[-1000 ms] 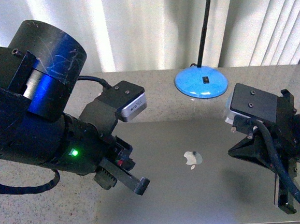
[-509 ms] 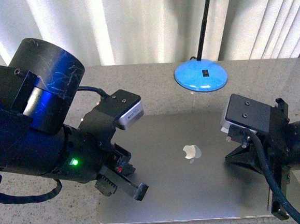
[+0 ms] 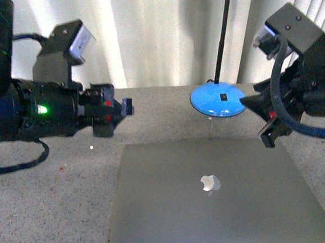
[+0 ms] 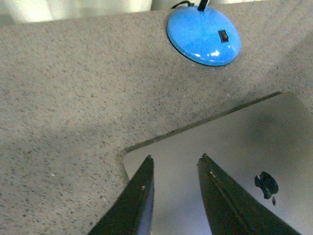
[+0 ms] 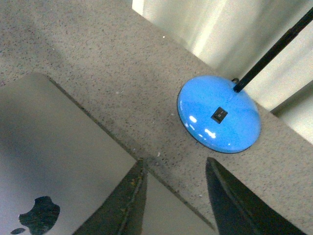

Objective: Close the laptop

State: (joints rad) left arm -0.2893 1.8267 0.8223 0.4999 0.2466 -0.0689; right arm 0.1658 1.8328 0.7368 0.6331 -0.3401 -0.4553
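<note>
The grey-metal laptop [image 3: 214, 202] lies shut and flat on the speckled table, its shiny apple logo [image 3: 209, 182] facing up. It also shows in the left wrist view [image 4: 234, 152] and in the right wrist view [image 5: 54, 142]. My left gripper [image 3: 126, 107] hangs open and empty above the table, off the lid's far left corner; in its wrist view the gripper [image 4: 176, 157] frames that corner. My right gripper [image 3: 267, 138] hangs open and empty above the lid's far right corner; in its wrist view the gripper [image 5: 174, 160] frames the lid's far edge. Neither touches the laptop.
A blue round lamp base [image 3: 219, 100] with a black pole stands just behind the laptop, also in the left wrist view [image 4: 204, 35] and the right wrist view [image 5: 220, 114]. White curtains [image 3: 155, 32] hang behind the grey speckled table [image 3: 51, 203].
Both arms have lifted up and back off the lid, the left toward the far left, the right toward the far right. The laptop stays shut and flat.
</note>
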